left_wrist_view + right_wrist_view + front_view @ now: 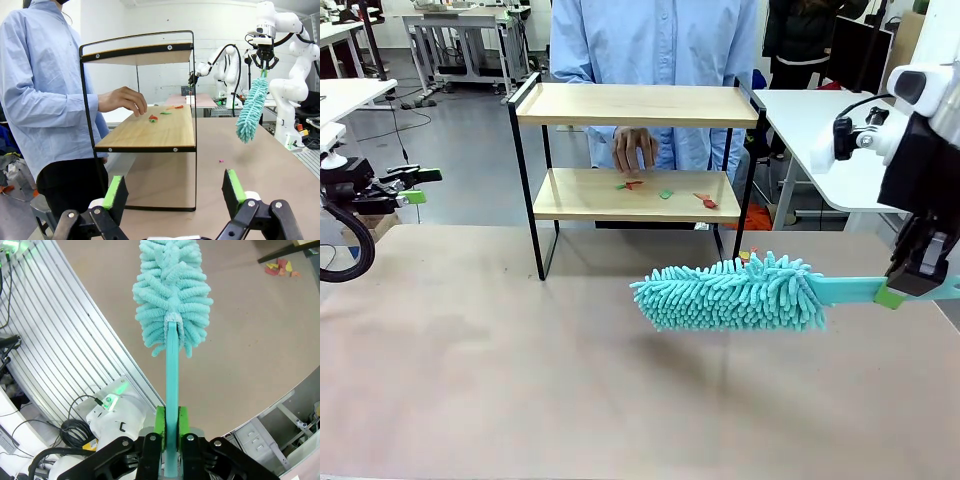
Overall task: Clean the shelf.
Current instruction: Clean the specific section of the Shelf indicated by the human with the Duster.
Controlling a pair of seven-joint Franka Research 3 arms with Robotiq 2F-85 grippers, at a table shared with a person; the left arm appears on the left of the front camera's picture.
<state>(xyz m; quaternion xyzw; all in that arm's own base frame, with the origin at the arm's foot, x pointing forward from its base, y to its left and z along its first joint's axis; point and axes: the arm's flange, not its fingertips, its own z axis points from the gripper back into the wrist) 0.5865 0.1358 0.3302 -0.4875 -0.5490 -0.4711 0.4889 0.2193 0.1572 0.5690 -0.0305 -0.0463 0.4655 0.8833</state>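
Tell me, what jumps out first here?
A fluffy turquoise duster, gripped by its handle in the right tool, hangs above the table at right. Behind stands the two-tier shelf, coloured scraps on its lower board, a person's hand close by. The left tool sits open at far left.

Shelf (635, 105): you see pale wood-grain boards in a thin black frame. Scraps (665, 193) on its lower board: red, green and orange. Duster (730, 293): your tool has a shaggy turquoise head and a plain turquoise handle. Table (520, 380): plain dull beige. Shirt (650, 40): plain light blue. Your left gripper (175, 195) and right gripper (171, 425): black, with bright green pads (114, 192).
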